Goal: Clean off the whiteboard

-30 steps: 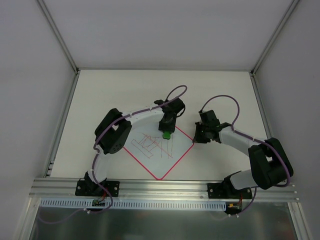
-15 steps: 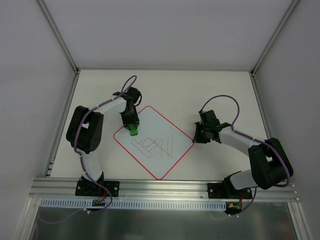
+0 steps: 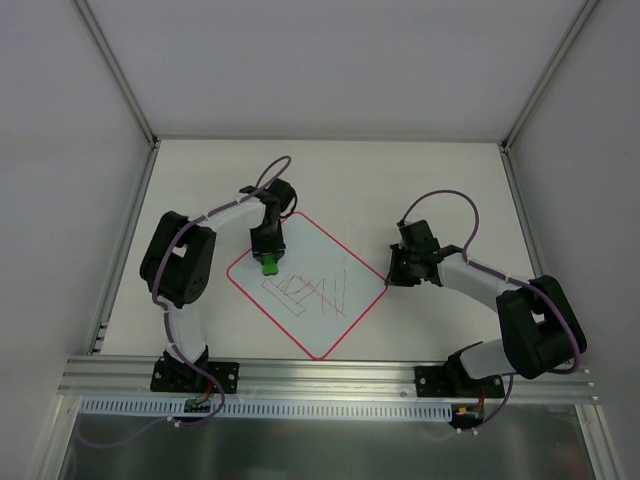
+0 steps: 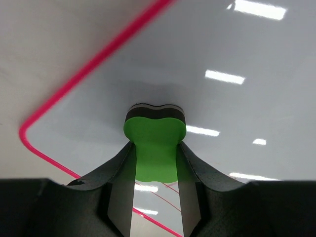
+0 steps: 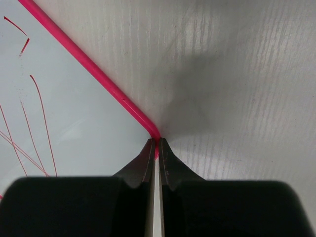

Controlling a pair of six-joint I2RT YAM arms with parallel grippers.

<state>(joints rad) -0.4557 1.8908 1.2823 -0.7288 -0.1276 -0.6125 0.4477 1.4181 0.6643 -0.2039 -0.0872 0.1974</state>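
Observation:
The whiteboard (image 3: 320, 325) lies tilted like a diamond on the table, with a red border and red and dark scribbles (image 3: 310, 292) across its middle. My left gripper (image 3: 268, 262) is shut on a green eraser block (image 3: 268, 266), which rests on the board's left part just above the scribbles. In the left wrist view the eraser (image 4: 154, 143) sits between my fingers on the bare board (image 4: 222, 59), near its rounded corner. My right gripper (image 3: 392, 278) is shut, its tips at the board's right corner (image 5: 156, 142). Red lines (image 5: 39, 103) show in the right wrist view.
The board sits on a pale table (image 3: 200, 180) closed in by white walls. A metal rail (image 3: 320, 372) with both arm bases runs along the near edge. Purple cables loop over both arms.
My left gripper swept the eraser from the board's upper right side across to its left part, then edged slightly right. The right arm has not moved.

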